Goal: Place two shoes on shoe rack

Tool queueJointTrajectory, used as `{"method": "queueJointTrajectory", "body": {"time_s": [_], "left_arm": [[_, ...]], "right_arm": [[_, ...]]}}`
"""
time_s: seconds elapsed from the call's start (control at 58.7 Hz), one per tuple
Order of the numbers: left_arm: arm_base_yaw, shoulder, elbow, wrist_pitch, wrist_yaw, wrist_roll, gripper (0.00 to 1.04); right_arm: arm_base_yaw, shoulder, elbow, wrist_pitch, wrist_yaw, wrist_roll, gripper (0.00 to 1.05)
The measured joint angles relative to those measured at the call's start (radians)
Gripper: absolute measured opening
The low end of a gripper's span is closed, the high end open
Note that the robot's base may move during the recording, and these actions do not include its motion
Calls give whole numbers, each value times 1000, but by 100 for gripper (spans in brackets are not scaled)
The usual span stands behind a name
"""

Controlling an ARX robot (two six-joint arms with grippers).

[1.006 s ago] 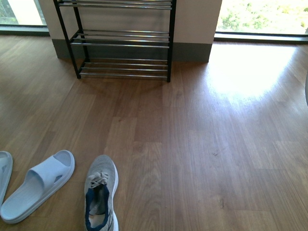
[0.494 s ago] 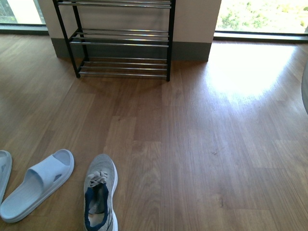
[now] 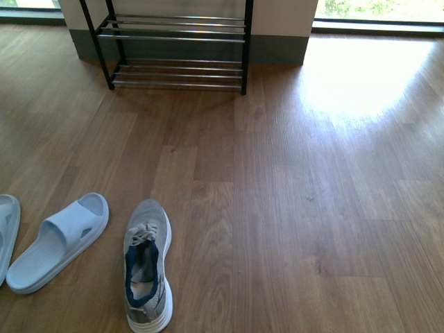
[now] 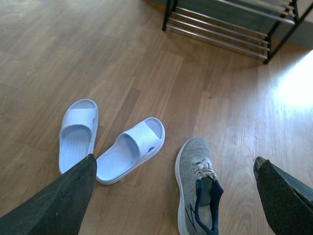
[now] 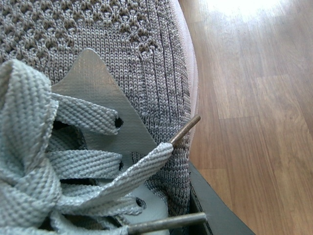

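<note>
Left tool [image 4: 174, 161] hangs with fingers wide apart above the wooden floor [image 3: 312, 208]. Right tool [image 5: 215, 215] shows one finger against a knit sneaker [image 5: 122, 49], closed on it. Near left lie a grey sneaker [image 3: 147, 263], a blue slide [image 3: 59, 239] beside it, another slide [image 3: 5, 232] at the edge. Far left stands the shoe rack [image 3: 177, 52].

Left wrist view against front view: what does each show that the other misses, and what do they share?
Only the left wrist view shows the slide farther from the sneaker whole, and the left gripper, its fingers wide apart. Only the front view shows the window frame and the sneaker down to its heel. Both show that sneaker, the slide beside it, the shoe rack and wood floor.
</note>
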Motion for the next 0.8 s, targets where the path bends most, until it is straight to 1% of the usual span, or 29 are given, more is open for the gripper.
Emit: {"method": "queueJointTrajectory", "body": {"time_s": [0.085,0.153,0.29,0.426,0.494,0.665,0.801], "left_arm": [[0,236,69,96,46,72,95],[-17,418,138,105,74,120,95],[-110,668,271,94,82,208,95],[-195,841,388,75,49,245,95],[-226,919,439,67,12,264,95],[-241,1095,555,40,-40,265,95],[-246,1197,612,31,-43,225,95]], "right_arm": [[0,0,0,0,0,0,5],[0,0,0,0,0,0,5],[0,0,0,0,-1,0,5],[0,0,0,0,0,0,5],[0,0,0,0,0,0,5],[0,0,0,0,0,0,5],[0,0,0,0,0,0,5]]}}
